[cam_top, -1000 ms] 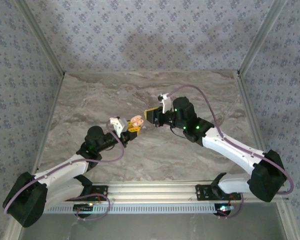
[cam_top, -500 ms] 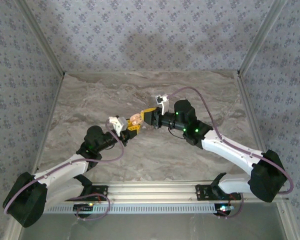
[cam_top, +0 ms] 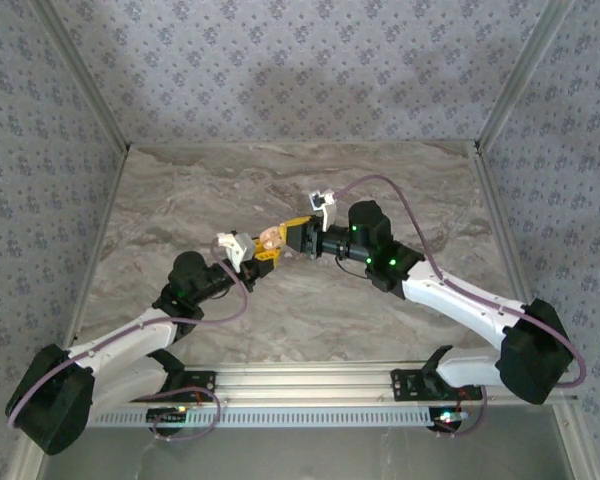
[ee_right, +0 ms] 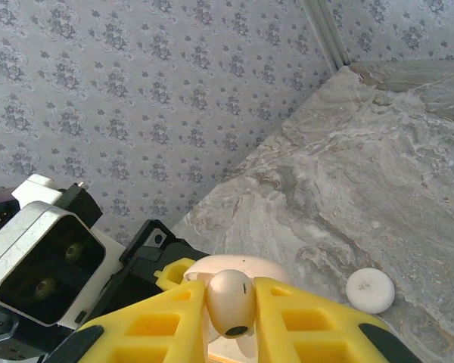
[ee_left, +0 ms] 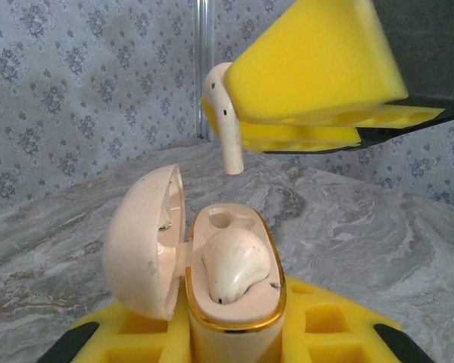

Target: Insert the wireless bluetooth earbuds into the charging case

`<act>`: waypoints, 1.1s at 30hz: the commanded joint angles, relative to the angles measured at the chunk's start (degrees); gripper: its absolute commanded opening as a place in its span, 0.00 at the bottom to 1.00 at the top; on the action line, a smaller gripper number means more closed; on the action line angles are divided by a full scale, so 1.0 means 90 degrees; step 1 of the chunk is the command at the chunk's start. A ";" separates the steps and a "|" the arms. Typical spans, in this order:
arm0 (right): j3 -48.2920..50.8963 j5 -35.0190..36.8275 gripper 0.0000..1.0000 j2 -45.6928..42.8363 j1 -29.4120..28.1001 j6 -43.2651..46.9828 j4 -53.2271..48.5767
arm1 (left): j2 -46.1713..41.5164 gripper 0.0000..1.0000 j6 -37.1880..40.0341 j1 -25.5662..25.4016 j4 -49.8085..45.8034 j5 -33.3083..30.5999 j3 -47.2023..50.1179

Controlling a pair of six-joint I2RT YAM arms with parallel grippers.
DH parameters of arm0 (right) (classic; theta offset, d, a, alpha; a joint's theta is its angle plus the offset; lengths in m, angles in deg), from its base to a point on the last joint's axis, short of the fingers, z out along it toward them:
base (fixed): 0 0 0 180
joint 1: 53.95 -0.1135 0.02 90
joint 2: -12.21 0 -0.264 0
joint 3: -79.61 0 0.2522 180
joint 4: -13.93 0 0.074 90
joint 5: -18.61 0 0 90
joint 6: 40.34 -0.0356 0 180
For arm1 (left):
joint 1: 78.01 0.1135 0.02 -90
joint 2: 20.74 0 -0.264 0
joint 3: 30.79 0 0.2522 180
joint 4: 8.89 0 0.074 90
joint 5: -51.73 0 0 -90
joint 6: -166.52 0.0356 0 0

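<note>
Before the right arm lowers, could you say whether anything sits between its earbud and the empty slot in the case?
Nothing visible does: the earbud in the right gripper hangs stem-down over the charging case's empty slot, the lid swung aside, the other earbud seated alongside.

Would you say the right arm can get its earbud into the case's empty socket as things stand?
Probably yes: the right gripper holds the earbud stem-down over the empty socket, the lid is swung aside, and nothing lies between.
</note>
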 commanded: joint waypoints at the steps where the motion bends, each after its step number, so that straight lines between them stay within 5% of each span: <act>1: 0.0063 -0.0105 0.23 0.0042 -0.0044 -0.0081 0.0215 | -0.0131 0.10 -0.0086 -0.0043 0.0415 0.0015 -0.0262; 33: 0.0333 -0.0410 0.23 0.0171 0.0162 -0.0191 0.0136 | -0.0508 0.10 -0.0094 -0.0039 0.0407 -0.0005 -0.0256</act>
